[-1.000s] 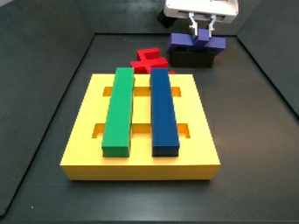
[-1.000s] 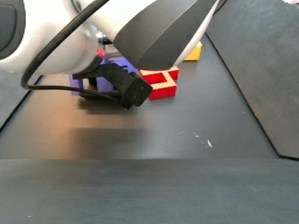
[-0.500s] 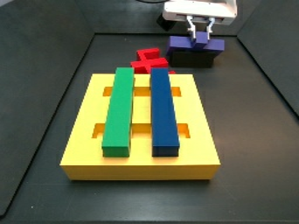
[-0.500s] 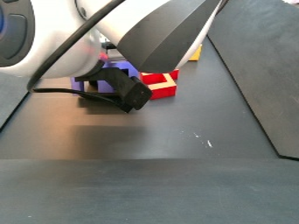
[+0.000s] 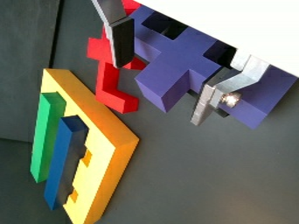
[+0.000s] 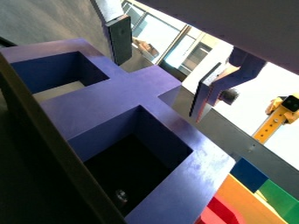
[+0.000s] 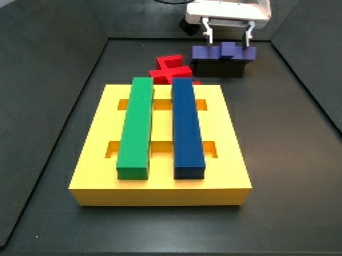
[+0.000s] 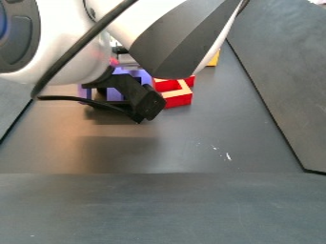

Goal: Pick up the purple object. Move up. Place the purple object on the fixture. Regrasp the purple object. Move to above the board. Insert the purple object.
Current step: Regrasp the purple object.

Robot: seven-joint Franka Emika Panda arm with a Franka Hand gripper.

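The gripper [image 5: 163, 74] hangs at the far end of the worktop, its flat silver fingers [image 5: 209, 102] spread apart on either side of the matte purple object's [image 5: 176, 66] raised stub, not touching it. That object rests on the black fixture [image 7: 222, 67]. A red cross-shaped block [image 7: 168, 68] lies just beside it, near the yellow board [image 7: 94, 150].

Light is even and bright with soft shadows in both side views, the near arm looks blurred, and windows glare white in a wrist view.
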